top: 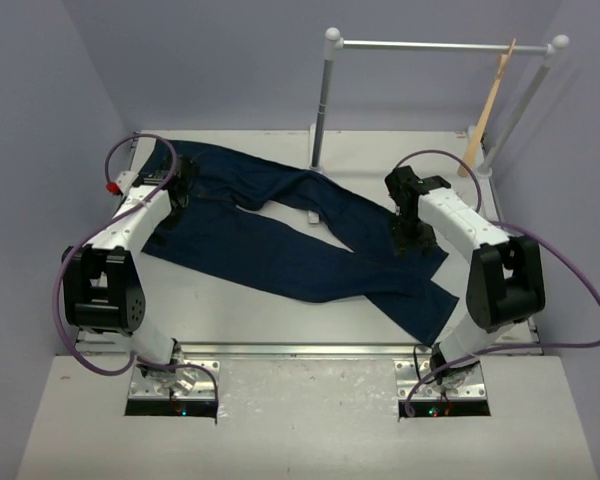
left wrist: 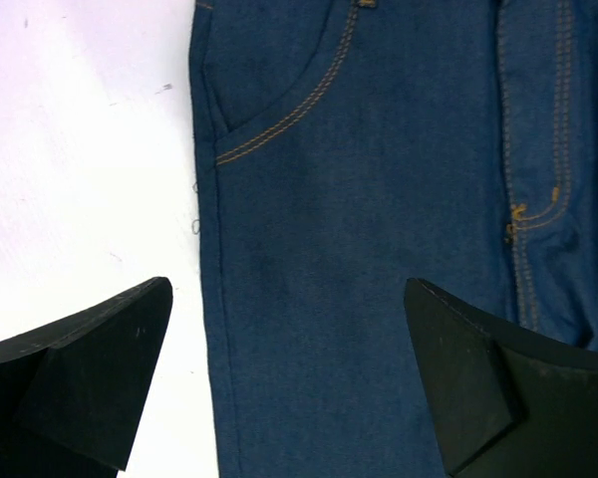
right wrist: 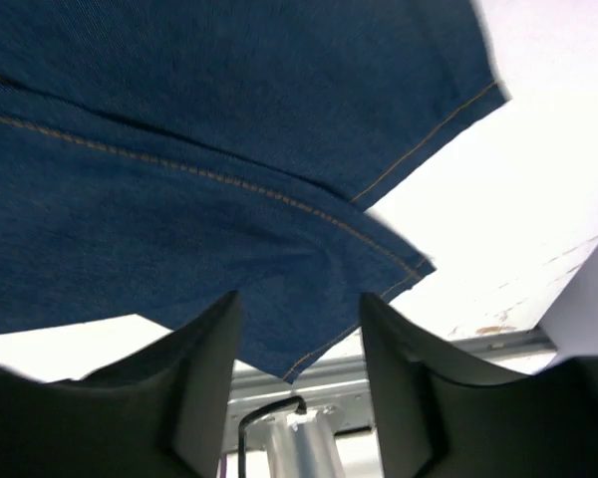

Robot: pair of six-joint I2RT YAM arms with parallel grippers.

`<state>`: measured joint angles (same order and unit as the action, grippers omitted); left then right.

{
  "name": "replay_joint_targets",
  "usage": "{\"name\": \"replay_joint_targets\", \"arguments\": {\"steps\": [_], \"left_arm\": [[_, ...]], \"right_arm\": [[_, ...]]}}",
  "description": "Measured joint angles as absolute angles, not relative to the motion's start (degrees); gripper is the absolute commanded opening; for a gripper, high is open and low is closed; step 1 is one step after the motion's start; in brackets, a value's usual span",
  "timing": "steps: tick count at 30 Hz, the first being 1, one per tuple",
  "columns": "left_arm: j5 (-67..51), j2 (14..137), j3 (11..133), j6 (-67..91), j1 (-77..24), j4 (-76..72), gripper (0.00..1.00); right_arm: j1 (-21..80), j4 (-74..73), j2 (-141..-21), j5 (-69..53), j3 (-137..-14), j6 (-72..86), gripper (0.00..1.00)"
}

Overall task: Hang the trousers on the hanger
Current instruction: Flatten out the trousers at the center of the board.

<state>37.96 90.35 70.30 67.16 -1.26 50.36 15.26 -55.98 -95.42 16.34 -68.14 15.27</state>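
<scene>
The dark blue trousers (top: 280, 225) lie spread flat on the table, waist at the far left and leg ends at the near right. The wooden hanger (top: 485, 115) hangs from the right end of the white rail. My left gripper (top: 180, 185) is open over the waist end. In the left wrist view the trousers (left wrist: 379, 249) show a pocket seam, and the left gripper (left wrist: 289, 378) straddles their side edge. My right gripper (top: 412, 238) is open low over the leg ends. In the right wrist view the trouser cuffs (right wrist: 399, 269) lie between the right gripper's (right wrist: 299, 368) fingers.
The white rail (top: 440, 45) with ball-topped posts stands at the back right, one post (top: 320, 120) right beside the trousers. The white table (top: 240, 310) ends in a metal strip at its near edge. Purple walls close in the left, back and right.
</scene>
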Motion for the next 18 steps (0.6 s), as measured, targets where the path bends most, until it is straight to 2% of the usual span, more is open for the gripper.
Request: {"name": "replay_joint_targets", "arguments": {"steps": [3,7,10,14,18], "left_arm": [[37.8,90.5,70.2,67.0,-1.3,50.9,1.00],[34.4,90.4,69.2,65.2,-1.7,48.9,1.00],[29.6,90.6,67.4,63.0,-3.4,45.2,1.00],[24.8,94.1,67.8,60.7,-8.1,41.7,1.00],[21.5,98.9,68.7,59.4,-11.1,39.9,1.00]], "right_arm": [[16.9,-55.4,-91.0,17.8,-69.1,15.8,0.60],[22.0,-51.5,-79.7,15.4,-64.9,16.9,0.46],[23.5,-47.2,-74.9,9.9,-55.6,19.2,0.43],[25.1,-44.5,-77.4,4.8,-42.9,21.7,0.31],[25.7,-43.5,-80.8,4.4,-40.1,23.1,0.25]]}}
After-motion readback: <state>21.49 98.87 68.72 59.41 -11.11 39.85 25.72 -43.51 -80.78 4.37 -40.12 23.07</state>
